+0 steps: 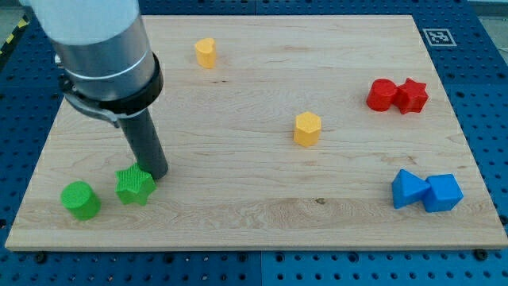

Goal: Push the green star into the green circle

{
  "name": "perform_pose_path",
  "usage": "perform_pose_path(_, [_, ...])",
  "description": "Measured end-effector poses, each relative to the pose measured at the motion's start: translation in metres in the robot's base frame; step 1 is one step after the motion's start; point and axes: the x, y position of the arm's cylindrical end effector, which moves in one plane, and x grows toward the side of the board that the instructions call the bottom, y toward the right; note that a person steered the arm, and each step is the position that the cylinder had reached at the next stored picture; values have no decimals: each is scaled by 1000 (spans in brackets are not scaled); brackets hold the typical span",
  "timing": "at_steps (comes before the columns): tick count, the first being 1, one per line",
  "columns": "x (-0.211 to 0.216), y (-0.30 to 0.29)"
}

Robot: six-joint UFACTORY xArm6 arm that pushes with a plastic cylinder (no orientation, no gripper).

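The green star (134, 186) lies near the view's bottom left on the wooden board (254, 214). The green circle (81, 199), a short round block, sits just to its left with a small gap between them. My tip (156, 174) rests at the star's upper right edge, touching or almost touching it. The rod rises up and to the left into the grey arm body.
A yellow block (205, 52) sits at the view's top, left of centre. A yellow hexagon (307, 128) is near the middle. A red circle (382, 94) and red star (412, 95) touch at the upper right. Two blue blocks (426, 191) touch at the lower right.
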Motion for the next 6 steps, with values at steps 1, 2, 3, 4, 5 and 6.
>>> perform_pose_path(1, [12,0])
perform_pose_path(2, [23,-4])
perform_pose_path(3, [32,-23])
perform_pose_path(4, [37,-29])
perform_pose_path(5, [37,-25])
perform_pose_path(6, [33,20])
